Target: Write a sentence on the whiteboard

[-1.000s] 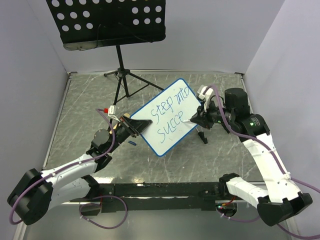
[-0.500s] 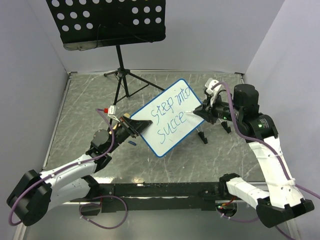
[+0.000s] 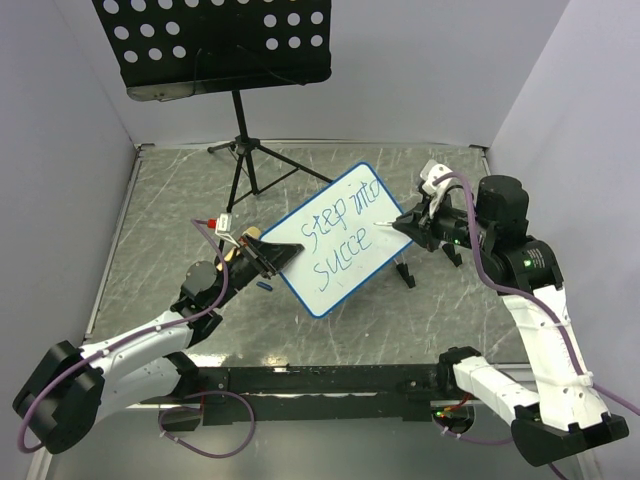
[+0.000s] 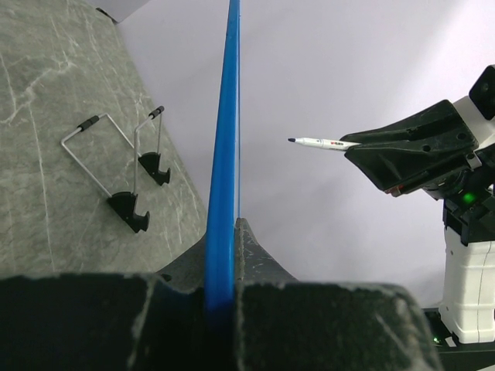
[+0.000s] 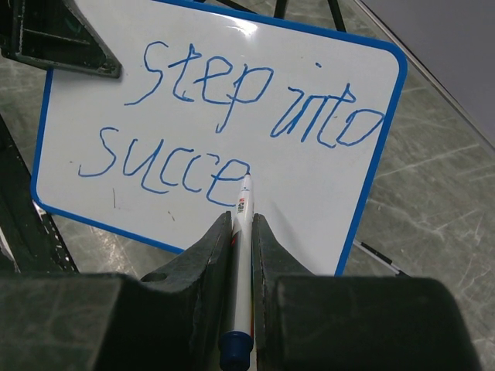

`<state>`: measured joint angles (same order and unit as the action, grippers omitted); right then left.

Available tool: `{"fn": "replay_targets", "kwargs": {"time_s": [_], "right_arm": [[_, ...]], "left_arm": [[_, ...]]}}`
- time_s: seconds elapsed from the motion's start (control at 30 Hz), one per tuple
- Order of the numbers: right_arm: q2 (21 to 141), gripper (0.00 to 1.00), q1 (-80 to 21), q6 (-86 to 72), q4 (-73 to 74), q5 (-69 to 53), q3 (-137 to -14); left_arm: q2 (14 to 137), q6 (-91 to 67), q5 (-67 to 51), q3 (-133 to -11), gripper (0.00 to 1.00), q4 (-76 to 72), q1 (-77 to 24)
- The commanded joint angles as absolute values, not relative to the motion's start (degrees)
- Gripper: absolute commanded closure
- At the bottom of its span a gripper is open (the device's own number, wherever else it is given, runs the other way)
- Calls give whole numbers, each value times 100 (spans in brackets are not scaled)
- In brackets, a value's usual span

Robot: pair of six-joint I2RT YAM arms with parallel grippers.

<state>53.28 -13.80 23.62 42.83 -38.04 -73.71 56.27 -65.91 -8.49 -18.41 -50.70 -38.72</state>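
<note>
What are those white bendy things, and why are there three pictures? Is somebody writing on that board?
Those are two robot arms, bolted to the near edge of a grey table. One picture looks down from above. The other two come from little cameras on each arm's wrist, so you see that arm's own fingers up close. The left gripper pinches the blue edge of the whiteboard and holds it tilted up off the table. The right gripper is shut on a marker. The sentence reads "step into succe", so it is not finished. The marker's tip is just off the board right now. At the back is a black music stand, and a small wire stand sits on the table near the board.
</note>
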Motion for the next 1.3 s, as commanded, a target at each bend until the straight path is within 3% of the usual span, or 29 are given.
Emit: {"fn": "replay_targets", "kwargs": {"time_s": [0.0,1.27], "right_arm": [[5291,100,-1292,2303,4017,-3946,-7330],[5695,100,-1134,2180,3665,-3885,-7172]], "left_arm": [[5396,-6812,-949,-1951,99,-6012,-3832],[5361,-6917,-1063,-2030,99,-6064,-3823]]}}
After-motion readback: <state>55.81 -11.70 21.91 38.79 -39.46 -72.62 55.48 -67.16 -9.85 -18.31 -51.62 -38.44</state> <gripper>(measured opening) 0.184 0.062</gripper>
